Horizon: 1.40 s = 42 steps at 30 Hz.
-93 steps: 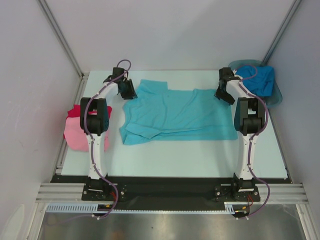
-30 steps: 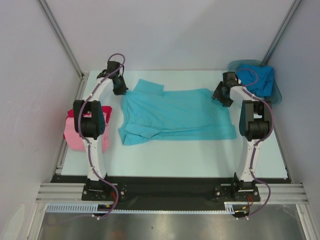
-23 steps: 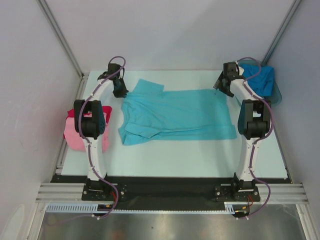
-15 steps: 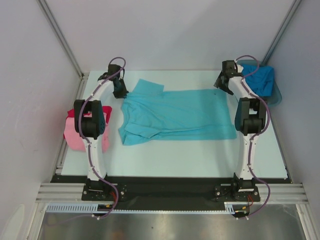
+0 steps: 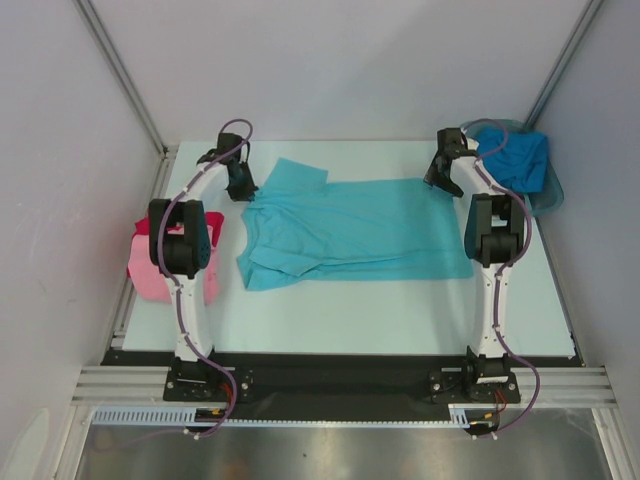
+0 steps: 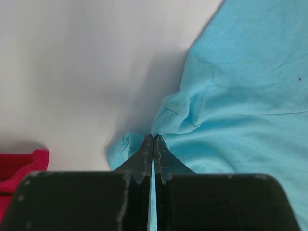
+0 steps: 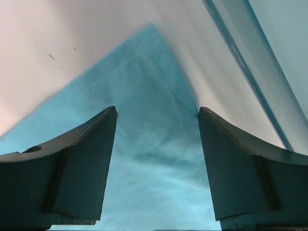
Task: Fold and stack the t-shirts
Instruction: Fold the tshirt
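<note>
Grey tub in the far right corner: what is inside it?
A crumpled blue t-shirt fills most of the tub. Whether anything lies beneath cannot be seen; the fabric covers the bottom.

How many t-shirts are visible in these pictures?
4: turquoise t-shirt spread on the table; blue t-shirt in the tub, far right; pink t-shirt at the left edge; red t-shirt against it. More may hide underneath.

No legible text or markings anywhere.

Table (image 5: 350, 310) — turquoise tee (image 5: 360, 230) ctr, pink tee (image 5: 150, 280) L edge, tub (image 5: 552, 198) far-R
</note>
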### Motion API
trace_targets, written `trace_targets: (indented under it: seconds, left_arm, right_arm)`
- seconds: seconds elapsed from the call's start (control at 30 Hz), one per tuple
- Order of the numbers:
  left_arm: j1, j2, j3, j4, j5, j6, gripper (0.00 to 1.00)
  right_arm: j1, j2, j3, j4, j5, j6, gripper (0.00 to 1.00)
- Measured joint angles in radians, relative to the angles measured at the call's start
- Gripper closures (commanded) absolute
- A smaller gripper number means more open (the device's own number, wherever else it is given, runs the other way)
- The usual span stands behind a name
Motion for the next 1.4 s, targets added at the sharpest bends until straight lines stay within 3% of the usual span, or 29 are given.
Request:
trace_targets:
  seconds: [0.1, 0.2, 0.23, 0.27, 0.43, 0.63, 1.03, 1.4]
  left_arm:
    - [0.000, 0.000, -0.010, 0.002, 0.005, 0.000, 0.98]
    - [0.000, 0.000, -0.017, 0.006, 0.007, 0.002, 0.83]
    - [0.000, 0.000, -0.019, 0.008, 0.008, 0.002, 0.68]
    - [0.000, 0.000, -0.021, 0.009, 0.008, 0.005, 0.62]
    - [0.001, 0.000, -0.021, 0.014, 0.006, 0.000, 0.47]
    - [0.001, 0.010, 0.005, -0.001, 0.006, 0.000, 0.42]
    - [0.001, 0.210, 0.304, -0.042, 0.014, -0.001, 0.40]
    - [0.002, 0.259, 0.343, -0.058, 0.060, -0.009, 0.41]
  right_arm:
    - [0.000, 0.014, 0.021, 0.000, 0.002, -0.002, 0.27]
    - [0.001, 0.027, 0.027, 0.003, 0.003, -0.009, 0.27]
    - [0.002, 0.027, 0.027, 0.004, 0.004, -0.010, 0.27]
    - [0.002, 0.027, 0.027, 0.004, 0.004, -0.010, 0.27]
    - [0.002, 0.027, 0.031, 0.004, 0.001, -0.011, 0.27]
    - [-0.001, 0.027, 0.031, 0.005, -0.010, -0.010, 0.27]
    - [-0.009, 0.017, 0.020, 0.011, -0.045, -0.004, 0.27]
    - [-0.018, 0.006, 0.015, 0.011, -0.080, 0.011, 0.27]
